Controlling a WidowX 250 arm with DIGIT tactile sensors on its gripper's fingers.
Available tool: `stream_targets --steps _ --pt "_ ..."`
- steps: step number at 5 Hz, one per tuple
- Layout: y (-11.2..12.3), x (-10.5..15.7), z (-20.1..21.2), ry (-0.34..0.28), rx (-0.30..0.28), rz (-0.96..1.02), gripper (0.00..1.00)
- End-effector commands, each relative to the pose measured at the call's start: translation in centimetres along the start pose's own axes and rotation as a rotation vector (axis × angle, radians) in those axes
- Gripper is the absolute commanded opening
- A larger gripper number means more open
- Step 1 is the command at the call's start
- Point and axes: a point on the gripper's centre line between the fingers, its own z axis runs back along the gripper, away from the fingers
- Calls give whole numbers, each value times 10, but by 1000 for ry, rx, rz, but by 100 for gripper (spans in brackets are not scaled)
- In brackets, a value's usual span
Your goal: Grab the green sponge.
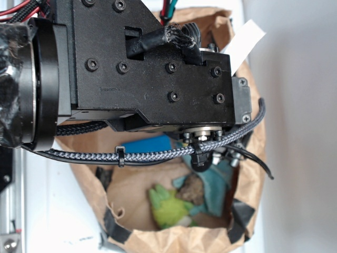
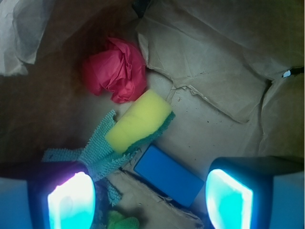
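The green sponge (image 2: 140, 121) lies on the brown paper floor of the bag in the wrist view, yellow foam up with a thin dark green layer along its lower right edge. It rests partly on the teal cloth (image 2: 97, 155) and touches the blue block (image 2: 167, 174). My gripper (image 2: 150, 200) hangs above, open, its two fingers wide apart, with the blue block and bare paper between them. The sponge is ahead of the fingertips, apart from both. In the exterior view the arm hides the sponge.
A crumpled red paper ball (image 2: 116, 70) lies beyond the sponge. A lime-green plush toy (image 2: 121, 220) (image 1: 168, 206) sits near the left finger. The brown paper bag walls (image 1: 247, 179) (image 2: 214, 52) enclose everything. A brown lump (image 1: 194, 190) rests on the teal cloth (image 1: 216, 184).
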Motion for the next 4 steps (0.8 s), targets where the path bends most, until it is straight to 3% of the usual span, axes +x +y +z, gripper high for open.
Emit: stream_targets --steps 1,4 --pt "11 13 -9 -41 -98 90 100" --pt "11 15 -22 -53 -122 107 100"
